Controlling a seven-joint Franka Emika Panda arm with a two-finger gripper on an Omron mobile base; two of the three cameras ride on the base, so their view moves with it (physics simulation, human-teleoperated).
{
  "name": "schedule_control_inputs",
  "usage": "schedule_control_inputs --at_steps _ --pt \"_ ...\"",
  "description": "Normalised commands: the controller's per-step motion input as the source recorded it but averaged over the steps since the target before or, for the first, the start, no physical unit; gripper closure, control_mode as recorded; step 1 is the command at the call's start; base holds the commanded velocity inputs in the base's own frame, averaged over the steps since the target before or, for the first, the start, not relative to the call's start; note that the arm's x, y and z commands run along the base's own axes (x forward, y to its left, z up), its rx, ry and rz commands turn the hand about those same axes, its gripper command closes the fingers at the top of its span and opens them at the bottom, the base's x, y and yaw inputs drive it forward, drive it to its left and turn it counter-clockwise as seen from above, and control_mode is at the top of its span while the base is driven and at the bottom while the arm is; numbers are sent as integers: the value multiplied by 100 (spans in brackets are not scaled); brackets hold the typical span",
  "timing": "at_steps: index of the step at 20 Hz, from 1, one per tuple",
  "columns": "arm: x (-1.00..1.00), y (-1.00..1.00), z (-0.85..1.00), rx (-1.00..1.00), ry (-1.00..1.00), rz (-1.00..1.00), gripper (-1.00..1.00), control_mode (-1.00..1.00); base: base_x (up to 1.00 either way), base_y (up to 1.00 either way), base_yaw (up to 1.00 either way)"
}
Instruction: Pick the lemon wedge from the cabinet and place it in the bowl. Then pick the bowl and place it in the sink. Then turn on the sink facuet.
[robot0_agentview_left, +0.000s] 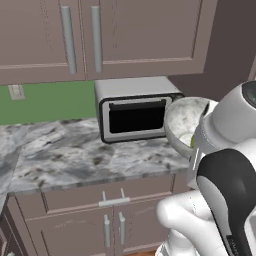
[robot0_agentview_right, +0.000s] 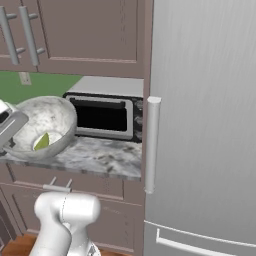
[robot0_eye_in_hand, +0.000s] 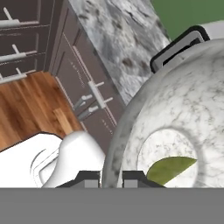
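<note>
The gripper (robot0_eye_in_hand: 110, 178) is closed on the rim of the bowl (robot0_eye_in_hand: 175, 113), one finger either side of the wall, so the bowl hangs tilted, apparently clear of the marble counter (robot0_agentview_left: 65, 155). The lemon wedge (robot0_eye_in_hand: 169, 169) rests inside, just beyond the fingertips, low in the bowl's well because of the tilt. A toaster oven (robot0_agentview_left: 135, 112) stands behind the bowl.

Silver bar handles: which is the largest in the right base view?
The fridge handle, a thick vertical bar on the steel fridge door. The upper cabinet handles and the drawer handle under the counter are much slimmer.
</note>
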Motion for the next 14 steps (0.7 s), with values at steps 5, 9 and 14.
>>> schedule_control_inputs --at_steps 5,9,14 --pt "0 0 0 0 0 0 100 100 -85 0 -2" --pt "0 0 0 0 0 0 100 100 -100 -2 -3" --pt "0 0 0 0 0 0 100 100 -81 -11 -28"
